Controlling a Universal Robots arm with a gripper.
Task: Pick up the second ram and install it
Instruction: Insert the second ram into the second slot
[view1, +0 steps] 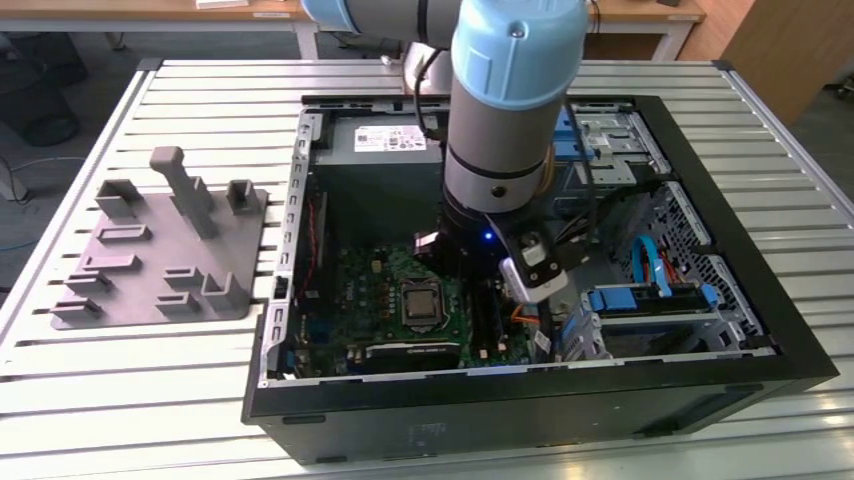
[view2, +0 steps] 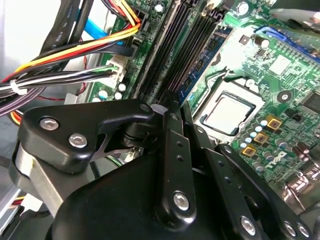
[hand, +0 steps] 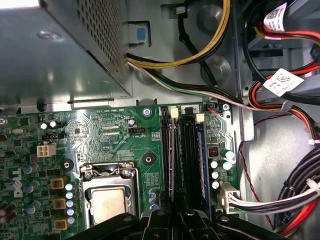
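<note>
The second ram (hand: 172, 155) stands on edge in a memory slot of the motherboard (hand: 115, 130). In the first wrist view it is a thin pale line running out from under the end effector (hand: 175, 214). In the second wrist view its blue face (view2: 200, 65) slants along the black slots toward the end effector's tip. The end effector is lowered over the slot row with its fingers pressed close together, pinching the strip's upper edge between their tips. Another blue strip (hand: 201, 160) sits in a slot just beside it, on the side away from the processor socket (hand: 107, 200). Bundles of yellow, red, black and white cables (hand: 200, 55) run past the slots, and a grey perforated metal box (hand: 50, 60) lies beyond the board.

In the exterior view the arm (view1: 514, 100) reaches straight down into the open black computer case (view1: 534, 410), which lies on a slatted metal surface (view1: 120, 380). A grey fixture (view1: 160, 250) with upright posts rests on the same surface, well apart from the case toward the exterior view's left.
</note>
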